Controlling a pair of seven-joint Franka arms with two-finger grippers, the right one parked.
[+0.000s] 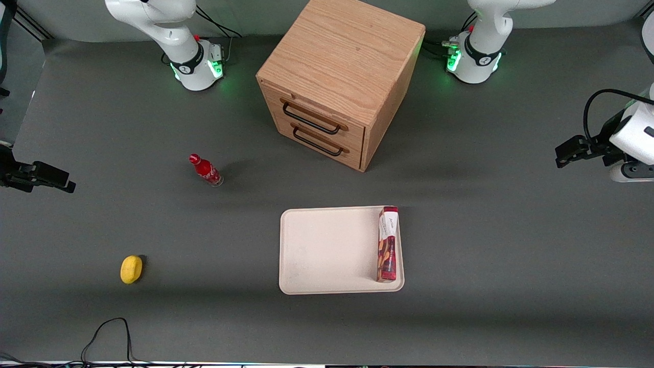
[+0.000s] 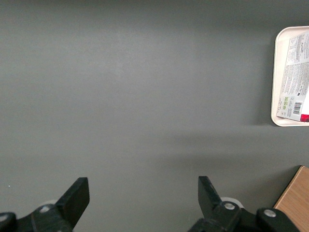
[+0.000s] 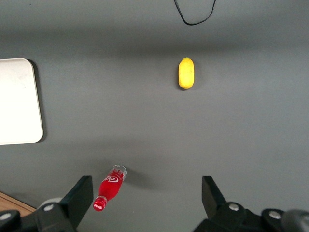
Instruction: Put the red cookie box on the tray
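Note:
The red cookie box [image 1: 388, 244] stands on its long narrow side in the cream-white tray [image 1: 327, 250], along the tray's rim toward the working arm's end of the table. Its white label end points toward the drawer cabinet. My left gripper [image 1: 562, 156] hangs above the bare mat, well away from the tray toward the working arm's end, open and empty. In the left wrist view the gripper [image 2: 142, 186] is wide open over grey mat, and the box's printed white face [image 2: 295, 72] and the tray's rim [image 2: 276, 72] also show.
A wooden two-drawer cabinet [image 1: 337, 76] stands farther from the front camera than the tray; its corner shows in the left wrist view [image 2: 295, 203]. A small red bottle [image 1: 206, 171] and a yellow fruit [image 1: 131, 269] lie toward the parked arm's end. A black cable [image 1: 107, 332] lies near the front edge.

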